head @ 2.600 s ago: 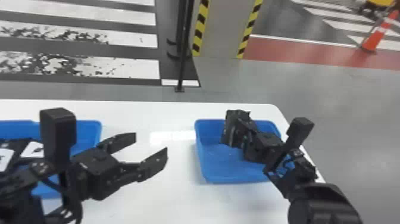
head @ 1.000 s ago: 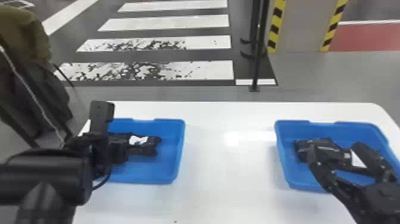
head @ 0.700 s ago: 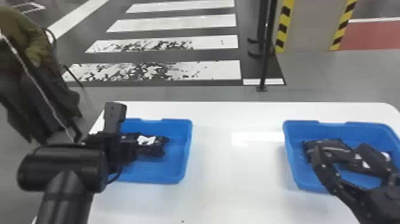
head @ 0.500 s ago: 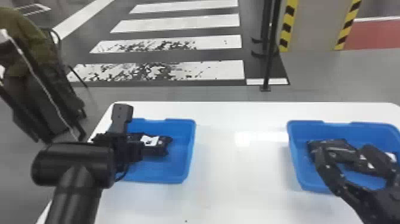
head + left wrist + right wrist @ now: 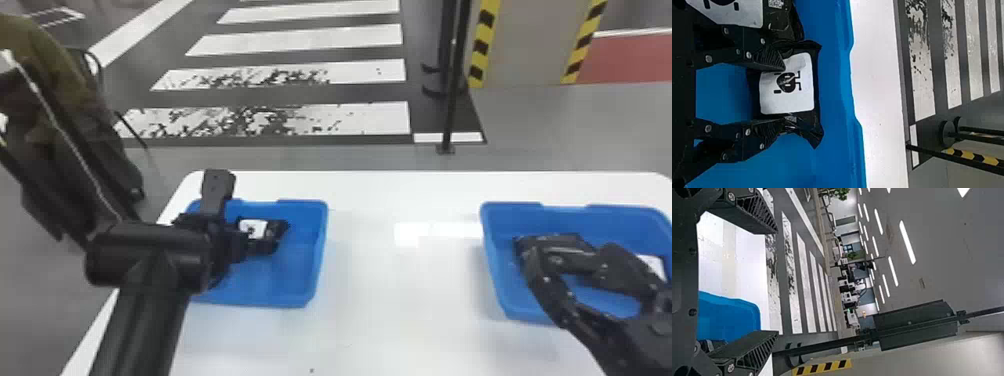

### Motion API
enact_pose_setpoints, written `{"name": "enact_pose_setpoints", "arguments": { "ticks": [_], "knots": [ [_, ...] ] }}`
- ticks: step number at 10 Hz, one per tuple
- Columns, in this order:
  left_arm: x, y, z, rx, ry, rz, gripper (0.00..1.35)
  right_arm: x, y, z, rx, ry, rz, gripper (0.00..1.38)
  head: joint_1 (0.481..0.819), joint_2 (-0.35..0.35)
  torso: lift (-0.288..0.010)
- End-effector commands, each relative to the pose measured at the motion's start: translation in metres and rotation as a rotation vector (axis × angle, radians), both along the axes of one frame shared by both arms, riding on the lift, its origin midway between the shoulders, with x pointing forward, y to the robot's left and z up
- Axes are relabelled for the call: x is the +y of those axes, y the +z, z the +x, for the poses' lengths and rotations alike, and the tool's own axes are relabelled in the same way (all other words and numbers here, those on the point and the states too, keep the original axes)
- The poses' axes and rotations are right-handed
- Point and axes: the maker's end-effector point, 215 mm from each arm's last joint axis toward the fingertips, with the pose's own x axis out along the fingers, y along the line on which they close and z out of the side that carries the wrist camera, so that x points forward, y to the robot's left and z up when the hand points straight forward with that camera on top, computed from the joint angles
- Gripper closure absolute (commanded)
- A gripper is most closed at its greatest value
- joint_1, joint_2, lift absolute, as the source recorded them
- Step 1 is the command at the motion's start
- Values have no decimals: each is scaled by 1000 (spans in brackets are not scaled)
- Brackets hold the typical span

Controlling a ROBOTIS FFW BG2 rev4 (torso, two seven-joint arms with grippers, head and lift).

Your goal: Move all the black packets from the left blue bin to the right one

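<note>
Between the parted fingers of the black left gripper (image 5: 783, 97) lies a white-labelled black plastic packet (image 5: 803, 88), in the left blue plastic bin (image 5: 855, 145). Probably light, pliable and slippery, it wants pinching mid-body. The black right gripper (image 5: 777, 282) gapes, empty.

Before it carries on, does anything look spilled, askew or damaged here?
Nothing looks spilled or askew: the left blue bin and right blue bin sit flat on the white table. The one oddity is beyond it: the nearest crosswalk stripes look patchy and worn.
</note>
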Motion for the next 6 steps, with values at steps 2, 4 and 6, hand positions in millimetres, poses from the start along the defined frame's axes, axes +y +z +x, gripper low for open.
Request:
{"name": "enact_pose_setpoints", "arguments": {
  "ticks": [2,4,6],
  "knots": [
    [5,3,4,-8,-18,48,834,0,-5,0,12,3,10,124,695,165,-140],
    [-5,-2,0,-23,-48,37,1245,1,-3,-1,8,8,16,128,695,168,-140],
    [-34,48,-1,-164,-109,13,1205,1,0,-1,3,12,18,128,695,155,-140]
  ]
}}
